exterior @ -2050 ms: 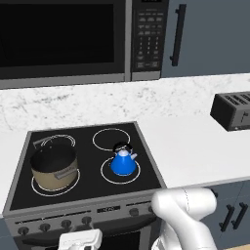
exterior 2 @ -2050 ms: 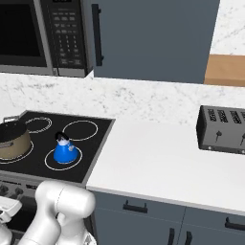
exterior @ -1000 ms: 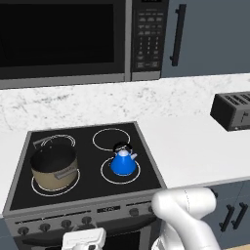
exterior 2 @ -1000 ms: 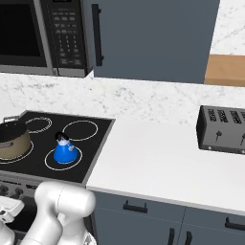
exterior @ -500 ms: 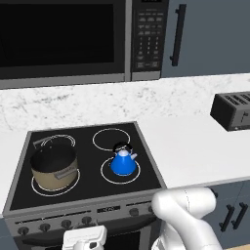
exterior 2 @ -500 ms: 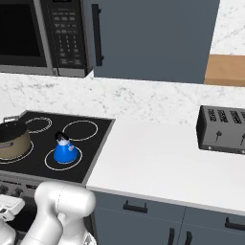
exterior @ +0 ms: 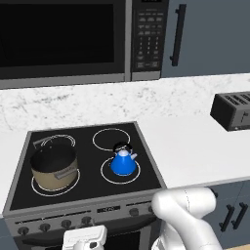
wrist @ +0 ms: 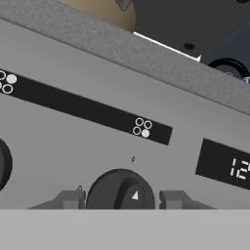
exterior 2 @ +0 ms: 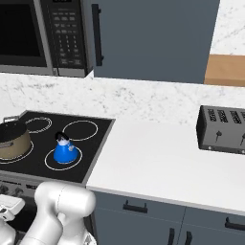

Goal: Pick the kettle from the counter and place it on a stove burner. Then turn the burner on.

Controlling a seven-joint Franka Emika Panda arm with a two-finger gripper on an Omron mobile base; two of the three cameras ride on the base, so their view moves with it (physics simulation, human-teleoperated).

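The blue kettle (exterior: pixel 123 161) (exterior 2: pixel 63 149) stands upright inside the thin white ring of the front right stove burner (exterior: pixel 105 174) (exterior 2: pixel 50 163), whose disc is black. The white counter (exterior: pixel 195 146) (exterior 2: pixel 153 153) lies to its right. My gripper (exterior: pixel 84 236) (exterior 2: pixel 7 207) is low in front of the stove's control panel. In the hand view the gripper (wrist: pixel 122 199) is open, one fingertip (wrist: pixel 69 199) on each side of a dark round knob (wrist: pixel 121 190), close to its edges. The knob's white pointer mark aims up and to the right.
A tan pot (exterior: pixel 53 168) (exterior 2: pixel 12 139) sits on the front left burner. A dark toaster (exterior: pixel 234 111) (exterior 2: pixel 222 129) stands at the counter's right. A microwave (exterior: pixel 63 39) hangs above the cooktop. On the panel, a digital display (wrist: pixel 224 163) sits right of the knob.
The hand has crept slightly up toward the control panel. The kettle and pot have not moved.
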